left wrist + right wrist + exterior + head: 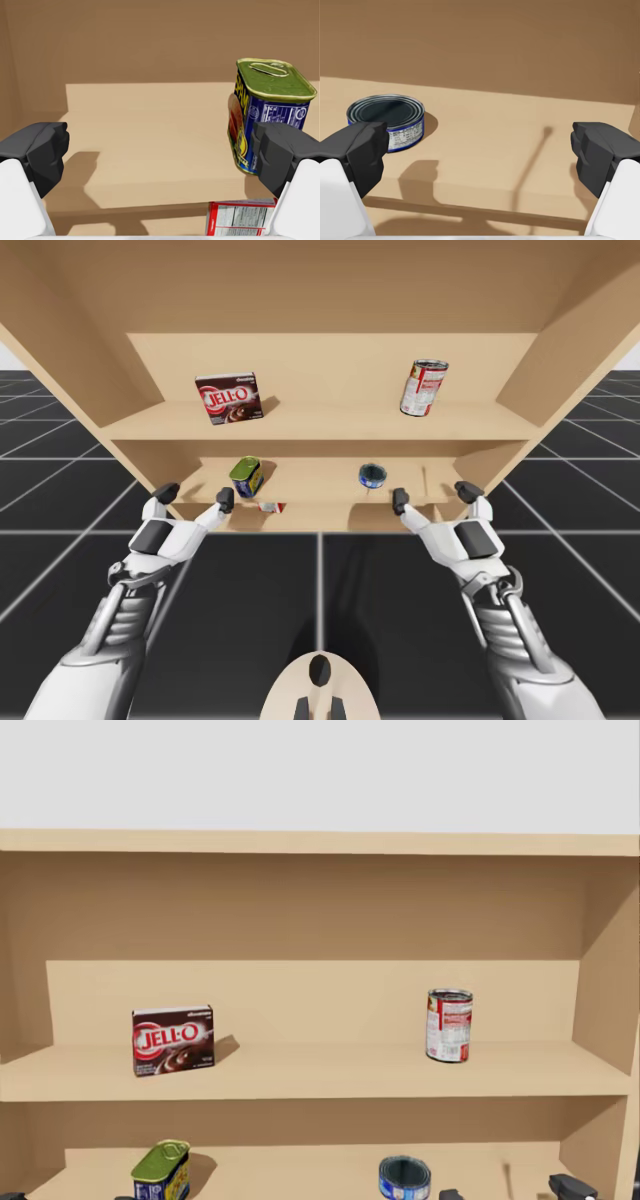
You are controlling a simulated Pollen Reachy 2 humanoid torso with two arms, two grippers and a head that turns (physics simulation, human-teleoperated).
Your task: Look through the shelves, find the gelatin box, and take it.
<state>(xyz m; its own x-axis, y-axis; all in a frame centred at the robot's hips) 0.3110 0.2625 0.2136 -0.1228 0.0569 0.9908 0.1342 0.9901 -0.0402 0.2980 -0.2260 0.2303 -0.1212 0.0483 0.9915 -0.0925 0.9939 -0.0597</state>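
Left tool (196,495), right tool (433,495) both open, empty. Red-white box (240,217), likely gelatin, lies flat just beneath left tool; left arm nearer.

Green-lidded blue tin (161,1172) and low round blue can (404,1178) — bases cut off at the head view's lower edge. Red-and-white box (240,217) — cropped at the picture's edge, one side behind a finger (280,155) of the left claw (160,155).
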